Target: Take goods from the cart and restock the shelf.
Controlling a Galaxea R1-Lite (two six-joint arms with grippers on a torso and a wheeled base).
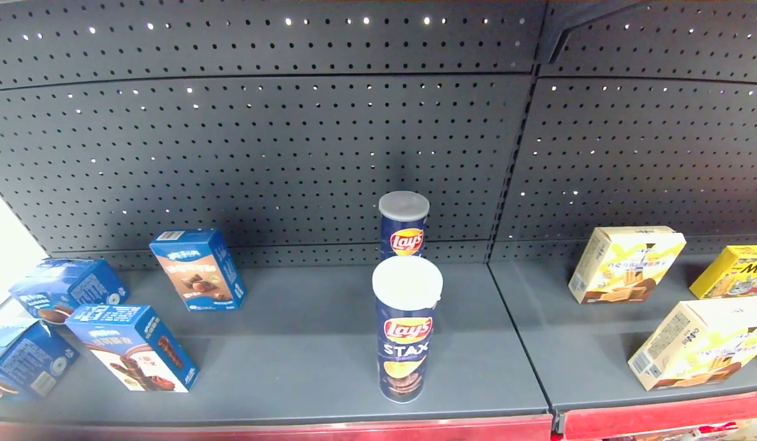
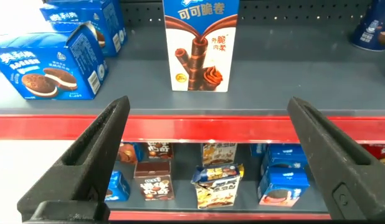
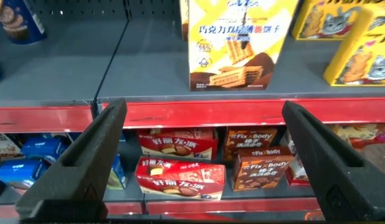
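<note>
left gripper (image 2: pixel 209 106) gaping, carrying nothing | right gripper (image 3: pixel 205 107) likewise | both facing shelf (image 1: pixel 305 343) edge | front can (image 1: pixel 406 331) standing upright mid-shelf between arms, rear can (image 1: pixel 403 226) standing behind it

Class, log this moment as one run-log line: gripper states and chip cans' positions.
left gripper: open, empty | right gripper: open, empty | front chip can: upright, near shelf edge | rear chip can: upright, directly behind it
</note>
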